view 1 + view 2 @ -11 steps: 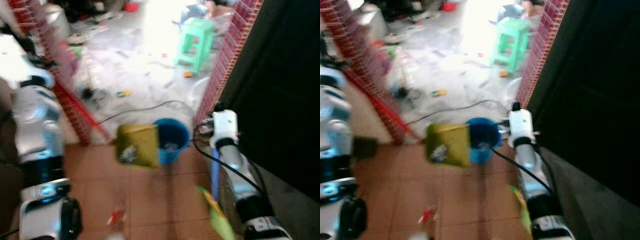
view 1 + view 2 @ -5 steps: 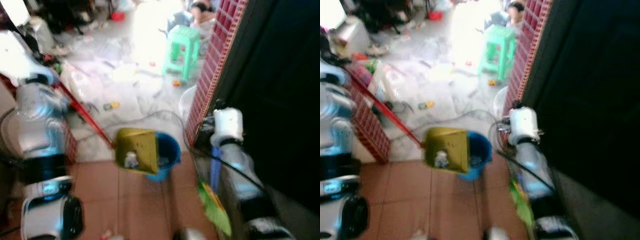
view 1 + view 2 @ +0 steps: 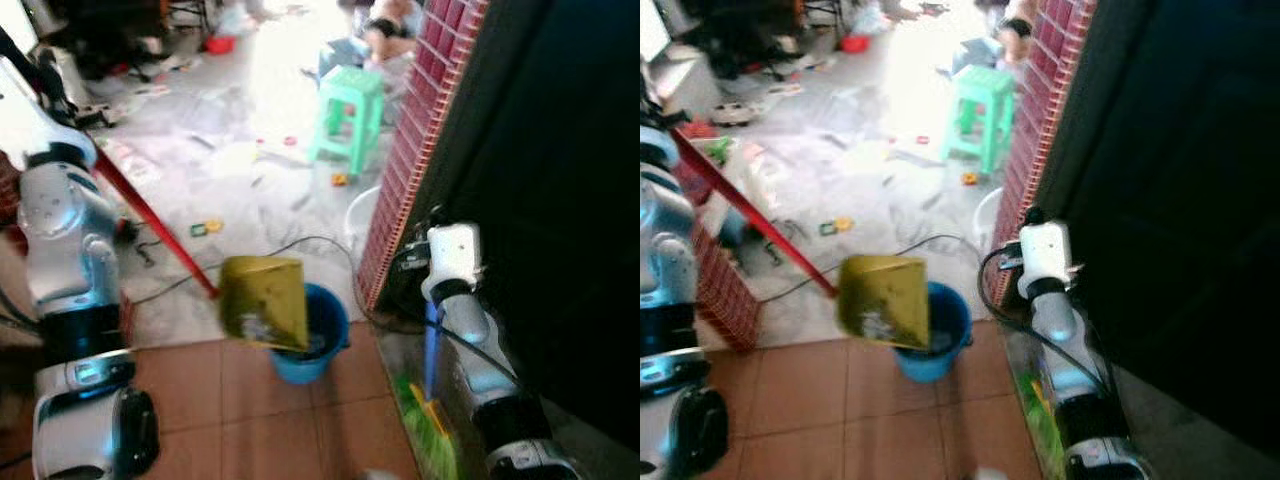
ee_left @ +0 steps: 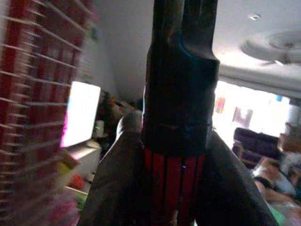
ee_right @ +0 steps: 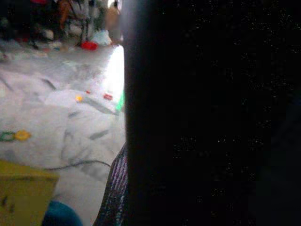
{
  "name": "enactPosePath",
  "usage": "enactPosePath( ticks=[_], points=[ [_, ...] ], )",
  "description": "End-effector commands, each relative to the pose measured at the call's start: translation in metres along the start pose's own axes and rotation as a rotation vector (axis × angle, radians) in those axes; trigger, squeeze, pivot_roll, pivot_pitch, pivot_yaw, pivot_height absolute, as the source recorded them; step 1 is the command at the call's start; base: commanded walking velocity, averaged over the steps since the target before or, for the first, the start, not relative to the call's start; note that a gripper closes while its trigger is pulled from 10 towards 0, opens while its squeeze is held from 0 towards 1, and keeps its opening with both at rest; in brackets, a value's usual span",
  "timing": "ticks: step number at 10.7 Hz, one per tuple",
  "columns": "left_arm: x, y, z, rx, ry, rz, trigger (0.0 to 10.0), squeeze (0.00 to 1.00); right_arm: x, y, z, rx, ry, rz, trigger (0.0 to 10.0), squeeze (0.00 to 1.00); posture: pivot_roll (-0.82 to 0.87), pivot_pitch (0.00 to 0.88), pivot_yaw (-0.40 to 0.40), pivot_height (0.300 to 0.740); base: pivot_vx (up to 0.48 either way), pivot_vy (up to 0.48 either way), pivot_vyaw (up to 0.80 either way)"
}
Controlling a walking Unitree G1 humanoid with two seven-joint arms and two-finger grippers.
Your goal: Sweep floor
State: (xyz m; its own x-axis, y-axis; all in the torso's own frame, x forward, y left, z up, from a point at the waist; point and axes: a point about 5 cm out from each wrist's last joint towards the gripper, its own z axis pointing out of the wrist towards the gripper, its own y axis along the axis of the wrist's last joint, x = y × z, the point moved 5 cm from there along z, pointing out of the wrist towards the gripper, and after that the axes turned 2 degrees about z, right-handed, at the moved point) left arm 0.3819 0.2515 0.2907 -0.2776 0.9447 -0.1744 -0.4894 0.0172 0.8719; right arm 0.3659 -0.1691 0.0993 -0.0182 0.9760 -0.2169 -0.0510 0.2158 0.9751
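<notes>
Floor in two zones: terracotta square tiles (image 3: 250, 410) underfoot, then pale grey marbled floor (image 3: 250, 190) beyond, sunlit and littered with small bits of debris. A red brick-pattern wall (image 3: 415, 150) stands to the right with a dark panel beside it; a mint-green plastic stool (image 3: 345, 115) sits out on the grey floor, and a black cable (image 3: 300, 245) snakes across it. A yellow-olive dustpan on a long red handle (image 3: 265, 300) is tipped over a round blue plastic bucket (image 3: 315, 340), pale scraps lying on the pan. In the left wrist view, the left gripper (image 4: 178, 141) has its black fingers (image 4: 113, 188) clamped either side of the ribbed red handle. A green-bristled broom with blue handle (image 3: 430, 400) hangs along the right arm; right gripper's finger state cannot be told.
</notes>
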Motion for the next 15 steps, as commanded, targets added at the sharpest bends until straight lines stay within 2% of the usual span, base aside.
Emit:
enactPosePath(
  ticks=[1, 4, 5, 8, 9, 10, 11, 12, 14, 15],
  points=[
    [-0.002, 0.032, 0.005, -0.134, -0.011, 0.001, 10.0, 0.00, 0.004, 0.012, 0.005, -0.042, 0.016, -0.007, 10.0, 0.00, -0.06, 0.000, -0.014, 0.740, 0.000, 0.000, 0.00],
    [-0.027, 0.030, -0.005, -0.175, -0.099, 0.080, 10.0, 0.00, 0.006, 0.013, 0.005, -0.043, 0.020, -0.006, 10.0, 0.00, -0.06, 0.000, -0.019, 0.740, 0.000, 0.000, 0.00],
    [-0.041, 0.030, -0.009, -0.207, -0.154, 0.126, 10.0, 0.00, 0.005, 0.012, 0.005, -0.042, 0.018, -0.008, 10.0, 0.00, -0.06, 0.000, -0.019, 0.740, 0.000, 0.000, 0.00],
    [-0.075, 0.022, -0.015, -0.223, -0.235, 0.118, 10.0, 0.00, 0.005, 0.012, 0.004, -0.042, 0.014, -0.006, 10.0, 0.00, -0.07, 0.000, -0.018, 0.740, 0.000, 0.000, 0.00],
    [-0.096, 0.019, -0.024, -0.251, -0.296, 0.137, 10.0, 0.00, 0.004, 0.013, 0.004, -0.042, 0.010, -0.005, 10.0, 0.00, -0.08, 0.000, -0.015, 0.740, 0.000, 0.000, 0.00],
    [-0.105, 0.015, -0.029, -0.243, -0.315, 0.115, 10.0, 0.00, 0.004, 0.013, 0.003, -0.043, 0.010, -0.005, 10.0, 0.00, -0.09, 0.000, -0.015, 0.740, 0.000, 0.000, 0.00],
    [-0.117, 0.013, -0.036, -0.254, -0.349, 0.117, 10.0, 0.00, 0.003, 0.013, 0.003, -0.042, 0.008, -0.007, 10.0, 0.00, -0.09, 0.000, -0.015, 0.740, 0.000, 0.000, 0.00],
    [-0.137, 0.012, -0.047, -0.265, -0.400, 0.093, 10.0, 0.00, 0.003, 0.012, 0.002, -0.040, 0.006, -0.006, 10.0, 0.00, -0.09, 0.000, -0.016, 0.740, 0.000, 0.000, 0.00],
    [-0.175, 0.019, -0.073, -0.336, -0.558, 0.079, 10.0, 0.00, 0.005, 0.012, 0.002, -0.038, 0.009, -0.006, 10.0, 0.00, -0.09, 0.000, -0.017, 0.740, 0.000, 0.000, 0.00],
    [-0.196, 0.016, -0.091, -0.346, -0.678, 0.061, 10.0, 0.00, 0.005, 0.012, 0.003, -0.039, 0.011, -0.004, 10.0, 0.00, -0.09, 0.000, -0.019, 0.740, 0.000, 0.000, 0.00]
  ],
)
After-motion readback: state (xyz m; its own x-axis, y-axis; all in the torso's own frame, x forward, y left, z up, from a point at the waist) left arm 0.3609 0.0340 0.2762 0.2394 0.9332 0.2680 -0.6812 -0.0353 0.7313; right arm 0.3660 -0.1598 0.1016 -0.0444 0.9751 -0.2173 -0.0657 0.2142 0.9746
